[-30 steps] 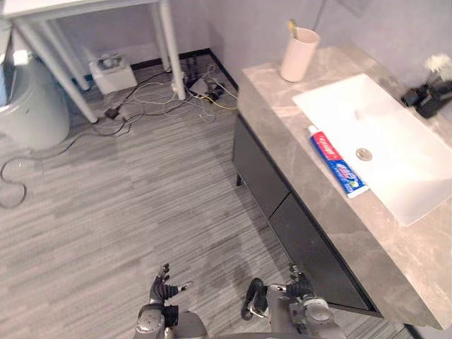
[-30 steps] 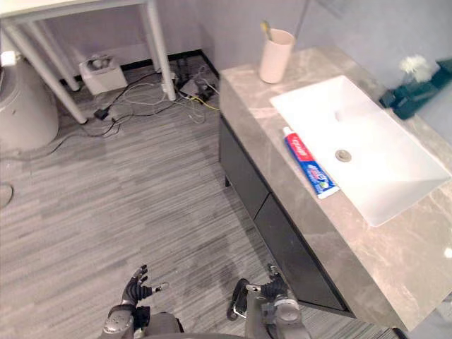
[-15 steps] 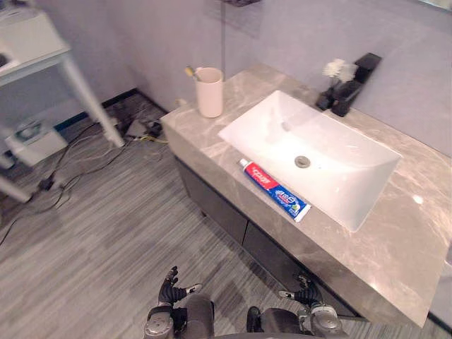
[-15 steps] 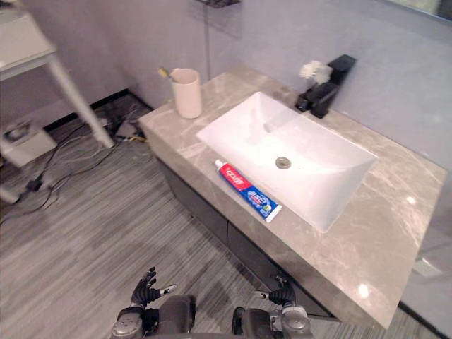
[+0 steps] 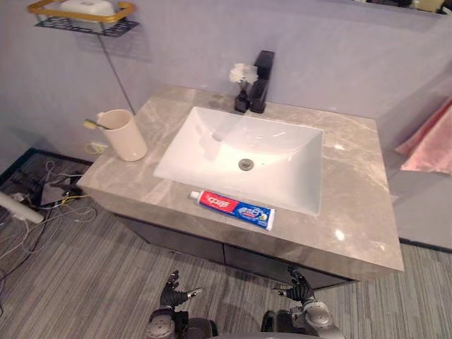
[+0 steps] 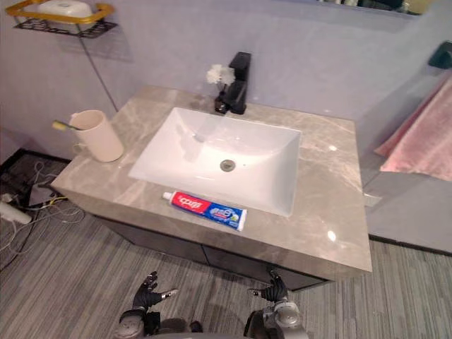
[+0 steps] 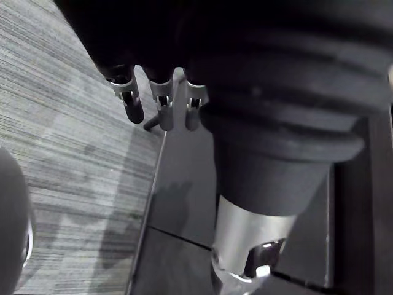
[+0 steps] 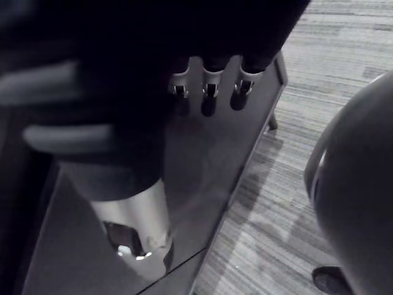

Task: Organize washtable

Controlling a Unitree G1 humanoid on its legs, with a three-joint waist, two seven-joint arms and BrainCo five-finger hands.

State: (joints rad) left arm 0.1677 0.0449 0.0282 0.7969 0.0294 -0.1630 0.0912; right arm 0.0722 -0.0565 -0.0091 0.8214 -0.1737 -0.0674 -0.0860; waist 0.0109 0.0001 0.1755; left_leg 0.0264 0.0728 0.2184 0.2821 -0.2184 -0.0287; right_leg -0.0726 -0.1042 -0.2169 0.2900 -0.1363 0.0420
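You are standing before the worktop (image 5: 353,212) with both hands hanging low in front of the cabinet (image 5: 183,244). Your left hand (image 5: 171,291) and right hand (image 5: 299,288) are each spread loosely and holding nothing. The tube (image 5: 232,209) is lying flat on the worktop's front strip, up and between the two hands and a little nearer the right one, just in front of the sink (image 5: 212,145). The cup (image 5: 124,135) is sitting well beyond the left hand, with the toothbrush (image 5: 94,125) leaning in it.

I judge you are getting ready to lift the tube. Be raising the right hand clear of the worktop's edge first, then coming down over the tube's middle and pinching across its width, since it is looking soft and may slide toward the sink.

Counting: one tube, one cup, one toothbrush, one faucet (image 5: 260,85), one flower (image 5: 241,73), one shelf (image 5: 83,22) carrying one soap (image 5: 86,7), one towel (image 5: 427,145)
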